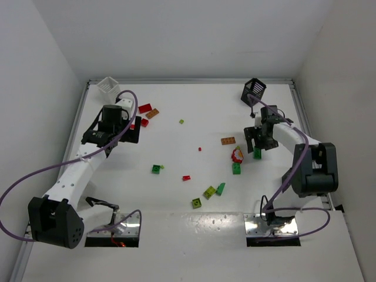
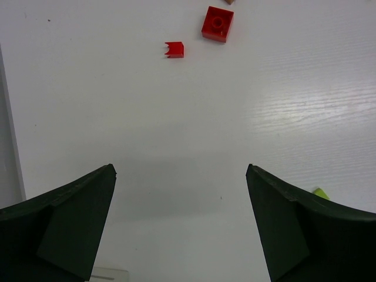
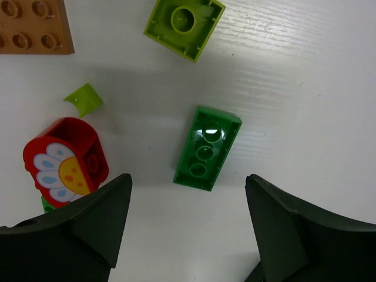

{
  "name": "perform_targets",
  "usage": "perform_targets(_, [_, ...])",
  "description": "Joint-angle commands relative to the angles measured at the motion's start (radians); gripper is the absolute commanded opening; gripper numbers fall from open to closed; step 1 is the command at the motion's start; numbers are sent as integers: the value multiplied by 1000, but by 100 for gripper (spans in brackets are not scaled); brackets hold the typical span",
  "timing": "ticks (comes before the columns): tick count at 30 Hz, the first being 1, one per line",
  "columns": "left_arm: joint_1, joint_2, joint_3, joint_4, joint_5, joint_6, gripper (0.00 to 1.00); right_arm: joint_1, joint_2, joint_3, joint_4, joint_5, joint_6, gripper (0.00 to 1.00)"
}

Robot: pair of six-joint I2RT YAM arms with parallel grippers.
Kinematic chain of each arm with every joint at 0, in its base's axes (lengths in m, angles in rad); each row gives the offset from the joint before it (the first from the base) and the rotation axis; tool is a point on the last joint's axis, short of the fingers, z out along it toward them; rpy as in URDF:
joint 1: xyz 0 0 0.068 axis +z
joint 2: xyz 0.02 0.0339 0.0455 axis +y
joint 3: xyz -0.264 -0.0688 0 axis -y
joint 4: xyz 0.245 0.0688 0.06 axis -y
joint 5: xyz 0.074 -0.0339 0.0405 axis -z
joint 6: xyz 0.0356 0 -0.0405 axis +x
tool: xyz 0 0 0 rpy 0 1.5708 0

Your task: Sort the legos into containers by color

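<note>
Legos lie scattered over the white table. In the right wrist view a green brick (image 3: 207,148) lies studs-down just ahead of my open right gripper (image 3: 188,179), not between its fingers. Around it are a yellow-green brick (image 3: 184,26), an orange-brown plate (image 3: 32,26) and a red flower-printed brick (image 3: 66,163). My left gripper (image 2: 181,170) is open over bare table, with a red brick (image 2: 217,24) and a small red piece (image 2: 174,50) beyond it. A white basket (image 1: 108,86) stands at the far left and a black basket (image 1: 253,90) at the far right.
More bricks lie mid-table: a green one (image 1: 156,168), a red one (image 1: 186,177), two yellow-green ones (image 1: 209,192) and a teal one (image 1: 221,188). Metal base plates (image 1: 123,223) hold the arms at the near edge. White walls enclose the table.
</note>
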Motion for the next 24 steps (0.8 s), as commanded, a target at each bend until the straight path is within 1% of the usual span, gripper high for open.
perform_targets(1, [8,-1,21,5,-27,8,100,-3,44,68,10,13,35,78])
perform_targets(7, [8,-22,1,34,-47,8,100,-12,98,98,10,50,57,75])
perform_targets(9, [8,-22,1,34,-47,8,100,-12,126,109,10,50,66,70])
perform_targets(11, [8,-22,1,34,-58,8,100,-12,136,109,10,62,66,69])
perform_targets(12, [8,-22,1,34,-67,8,100,-12,146,118,10,62,66,63])
perform_targets(14, [8,-13,1,43,-67,8,100,-22,155,118,10,71,75,60])
perform_targets(15, [8,-13,1,43,-67,8,100,-22,155,118,10,72,75,56])
perform_targets(23, [8,-4,-8,52,-67,-1,100,-52,199,118,21,72,85,55])
perform_targets(24, [8,-4,-8,52,-67,-1,100,-52,199,118,21,72,85,54])
